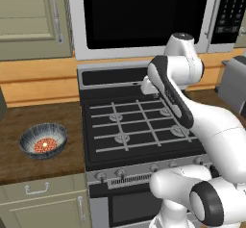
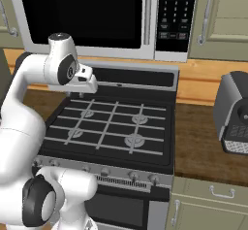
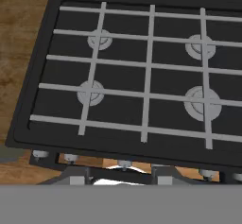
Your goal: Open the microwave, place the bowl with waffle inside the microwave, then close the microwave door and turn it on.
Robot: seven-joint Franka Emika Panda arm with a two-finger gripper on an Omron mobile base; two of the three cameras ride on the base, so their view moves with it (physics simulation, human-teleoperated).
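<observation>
The microwave [image 1: 144,18] [image 2: 87,15] hangs above the stove, and the microwave door [image 2: 82,10] with its black glass is shut. A slim handle [image 2: 147,13] runs beside the button panel [image 2: 177,13]. On the wooden counter left of the stove sits the speckled grey-blue bowl [image 1: 30,138], holding the reddish waffle [image 1: 44,145]. My gripper [image 2: 81,93] [image 3: 120,176] hovers over the front middle of the stove, pointing down at the grate, well right of the bowl and below the microwave. Its fingers stand apart with nothing between them.
The black gas stove [image 1: 134,126] [image 3: 146,76] lies directly under the hand, with silver knobs along its front. A grey coffee machine stands on the right counter. Cabinet doors [image 1: 31,18] flank the microwave.
</observation>
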